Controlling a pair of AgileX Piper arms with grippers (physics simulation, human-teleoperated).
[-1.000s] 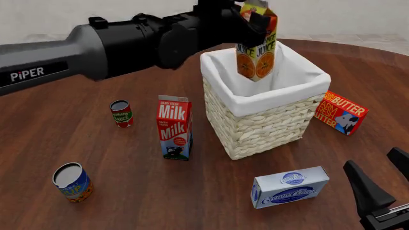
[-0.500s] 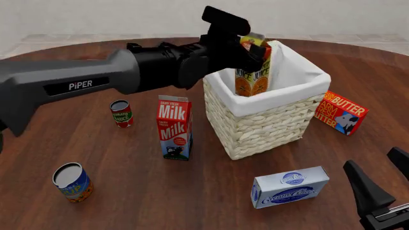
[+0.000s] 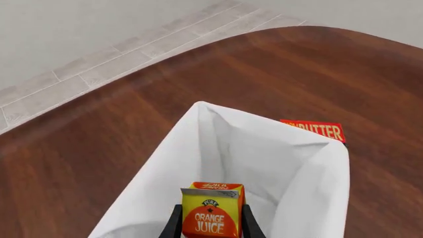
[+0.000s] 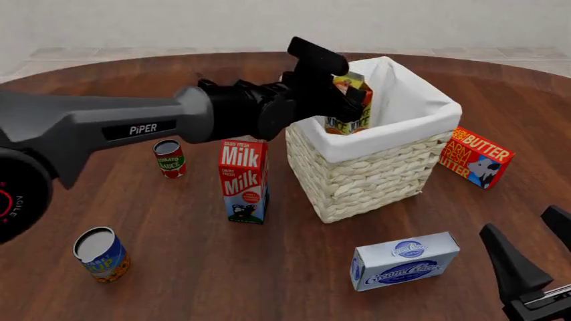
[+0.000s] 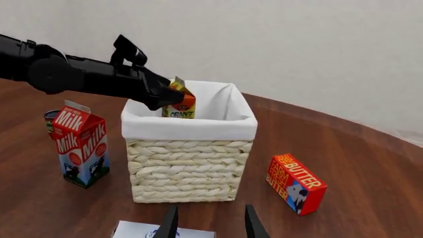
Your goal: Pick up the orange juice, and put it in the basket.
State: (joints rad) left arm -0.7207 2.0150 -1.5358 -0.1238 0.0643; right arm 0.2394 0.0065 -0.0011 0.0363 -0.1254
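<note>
Left gripper (image 4: 350, 100) is clamped on the orange juice (image 4: 350, 105), fingers (image 3: 173, 225) pinching either side of the carton, and the carton is partly down inside the basket (image 4: 384, 167), near its left wall. Best play here, I'd say: lower it straight, keep it off the white liner (image 3: 264, 153), and let go only once it's settled. How near the bottom it sits I can't tell, since the rim hides that. The carton reads yellow and orange, gable top, "ORANGE JUICE" lettering, roughly upright. Right gripper (image 5: 209, 223) waits low near the cream cheese box (image 4: 406, 259), fingers apart, holding nothing.
</note>
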